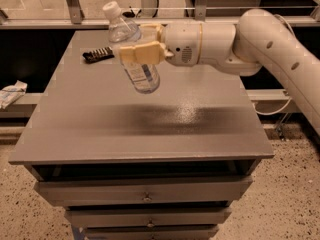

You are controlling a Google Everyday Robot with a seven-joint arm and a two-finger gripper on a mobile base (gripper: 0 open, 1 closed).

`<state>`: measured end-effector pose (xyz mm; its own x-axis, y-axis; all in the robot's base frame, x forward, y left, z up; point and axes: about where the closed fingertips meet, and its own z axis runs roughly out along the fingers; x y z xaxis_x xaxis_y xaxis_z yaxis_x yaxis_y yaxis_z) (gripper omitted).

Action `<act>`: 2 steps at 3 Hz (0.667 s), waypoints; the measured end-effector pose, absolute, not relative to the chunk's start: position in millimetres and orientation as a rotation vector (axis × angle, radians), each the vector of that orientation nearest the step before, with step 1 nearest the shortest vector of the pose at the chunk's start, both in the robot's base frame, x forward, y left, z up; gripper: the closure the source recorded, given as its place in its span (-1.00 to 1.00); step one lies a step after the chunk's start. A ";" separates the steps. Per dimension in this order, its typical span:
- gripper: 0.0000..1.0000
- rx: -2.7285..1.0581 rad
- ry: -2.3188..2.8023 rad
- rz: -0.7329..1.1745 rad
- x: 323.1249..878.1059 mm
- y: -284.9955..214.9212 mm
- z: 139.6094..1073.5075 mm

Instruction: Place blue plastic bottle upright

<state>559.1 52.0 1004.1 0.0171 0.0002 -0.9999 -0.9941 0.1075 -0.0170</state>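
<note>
The blue plastic bottle [132,54] is clear bluish with a white cap at its upper left and a printed label low on its body. It hangs in the air above the grey table [145,129], tilted with the cap leaning left, close to upright. My gripper [142,43] reaches in from the right and is shut on the bottle's middle, one tan finger [140,52] across its front. The white arm [240,41] stretches off to the right.
A small black comb-like object [98,54] lies at the table's back left. A crumpled white thing [11,92] lies on a ledge left of the table. Drawers [145,196] sit below the tabletop. A rail runs along the back.
</note>
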 end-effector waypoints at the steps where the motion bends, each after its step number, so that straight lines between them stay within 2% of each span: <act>1: 1.00 -1.070 1.162 1.183 553.0 47.2 998.0; 2: 1.00 -1.064 1.082 1.193 550.2 41.7 986.3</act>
